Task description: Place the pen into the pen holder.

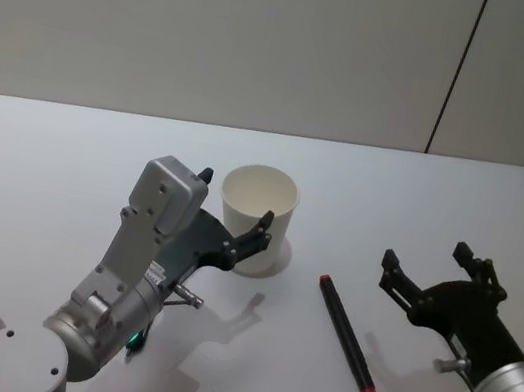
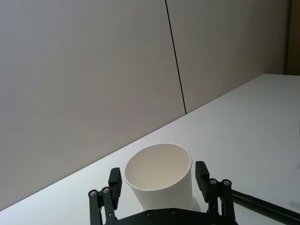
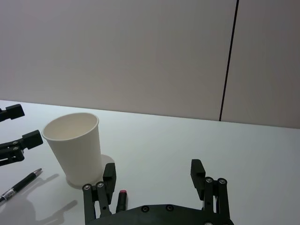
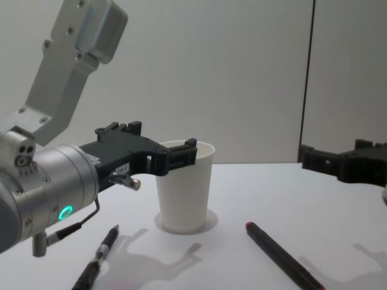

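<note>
A plain pale wall [image 1: 221,26], split by one dark vertical seam [image 1: 456,73], stands behind a white table [image 1: 42,178] on which all the objects rest. Farthest to the left of the pen holder, and nearer the robot than it, a second pen [image 4: 98,260] with a dark barrel and a silvery tip lies flat on the table beneath the left arm. The left gripper [image 1: 236,200] reaches in from that side at the height of the holder's upper part; its jaws are spread wide and straddle the holder, one finger behind its left side and one in front of its right side. The left wrist view shows a narrow gap between each finger and the cup wall, so nothing is gripped. The pen holder [image 1: 260,206], a white tapered cup, stands upright on its round base with its mouth open upward and its inside bare. To the right of the holder the pen [image 1: 346,336], black with a red tip at each end, lies flat on the table, its far end near the holder's base but apart from it, its length slanting away to the right and toward the robot. Farther right of the holder, beyond the pen, the right gripper [image 1: 426,256] hangs above the table with its fingers apart and nothing between them, clear of the pen.
</note>
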Motion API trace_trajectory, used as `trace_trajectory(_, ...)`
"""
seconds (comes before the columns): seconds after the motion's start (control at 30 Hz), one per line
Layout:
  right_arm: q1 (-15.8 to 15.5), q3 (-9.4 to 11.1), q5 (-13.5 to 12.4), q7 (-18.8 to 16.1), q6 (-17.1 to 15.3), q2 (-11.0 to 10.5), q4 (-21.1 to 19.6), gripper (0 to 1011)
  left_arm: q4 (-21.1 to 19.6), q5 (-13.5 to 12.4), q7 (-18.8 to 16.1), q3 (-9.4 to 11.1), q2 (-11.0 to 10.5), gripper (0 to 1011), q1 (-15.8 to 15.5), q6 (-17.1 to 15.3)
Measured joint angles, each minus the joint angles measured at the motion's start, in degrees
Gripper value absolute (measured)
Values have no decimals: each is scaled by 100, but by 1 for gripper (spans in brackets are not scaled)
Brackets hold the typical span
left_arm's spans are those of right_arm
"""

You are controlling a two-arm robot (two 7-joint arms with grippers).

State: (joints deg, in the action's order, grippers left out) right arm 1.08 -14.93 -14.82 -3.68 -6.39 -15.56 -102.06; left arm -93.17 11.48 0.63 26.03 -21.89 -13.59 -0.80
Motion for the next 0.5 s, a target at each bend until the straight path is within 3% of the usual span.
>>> trace_trajectory(0.5, 174, -138, -14, 592, -1035, 429, -79, 1002, 0, 0, 0, 0, 0, 1000, 0, 0)
